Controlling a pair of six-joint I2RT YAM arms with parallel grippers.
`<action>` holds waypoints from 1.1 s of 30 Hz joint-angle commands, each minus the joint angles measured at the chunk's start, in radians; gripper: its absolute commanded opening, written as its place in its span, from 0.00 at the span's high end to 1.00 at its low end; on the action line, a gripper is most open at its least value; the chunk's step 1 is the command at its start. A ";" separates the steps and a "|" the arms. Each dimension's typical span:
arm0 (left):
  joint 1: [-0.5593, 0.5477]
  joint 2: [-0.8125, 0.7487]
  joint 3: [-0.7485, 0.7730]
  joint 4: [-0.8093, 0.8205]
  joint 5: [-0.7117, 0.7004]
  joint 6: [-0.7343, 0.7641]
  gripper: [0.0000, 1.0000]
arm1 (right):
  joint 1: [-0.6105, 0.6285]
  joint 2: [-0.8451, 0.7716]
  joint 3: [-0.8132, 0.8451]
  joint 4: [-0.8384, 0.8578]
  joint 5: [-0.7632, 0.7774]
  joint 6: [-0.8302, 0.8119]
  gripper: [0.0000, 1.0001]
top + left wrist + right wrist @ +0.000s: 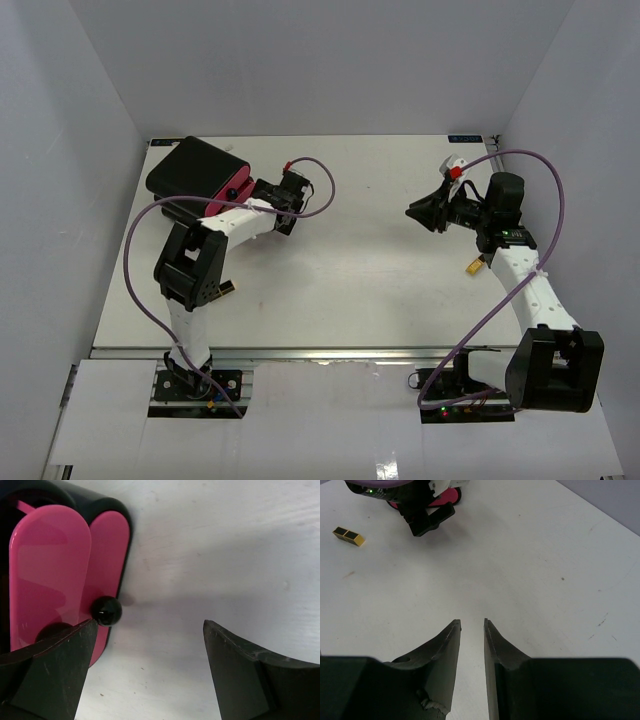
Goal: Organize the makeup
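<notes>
Lying loose on white tabletop (545,555), upper left of right wrist view: small gold-and-black lipstick (348,535), probably waiting for stowing. Similar piece showing beside right arm; other makeup likely sitting inside glossy black-and-pink plastic case (197,172), upper left of top view. Hanging wide open beside its round black knob (106,611), gripping nothing: left gripper (150,625). Hovering partly open, empty: right gripper (472,622).

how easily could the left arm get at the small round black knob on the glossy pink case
Probably yes: the left gripper stands open and the small round black knob sits right beside one fingertip, with nothing between them.
</notes>
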 commanded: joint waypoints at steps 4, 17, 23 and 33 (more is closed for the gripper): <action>0.044 -0.016 0.054 0.006 -0.011 0.001 0.02 | -0.011 0.008 0.009 0.024 -0.024 -0.009 0.68; 0.041 -0.162 -0.085 0.047 0.212 -0.191 0.47 | -0.012 0.016 0.013 0.015 -0.032 -0.016 0.68; 0.039 -0.190 -0.175 0.132 0.147 -0.400 0.88 | -0.012 0.017 0.013 0.014 -0.033 -0.016 0.68; -0.051 -0.076 -0.175 0.087 -0.422 -0.789 0.02 | -0.012 0.037 0.013 0.014 -0.037 -0.016 0.68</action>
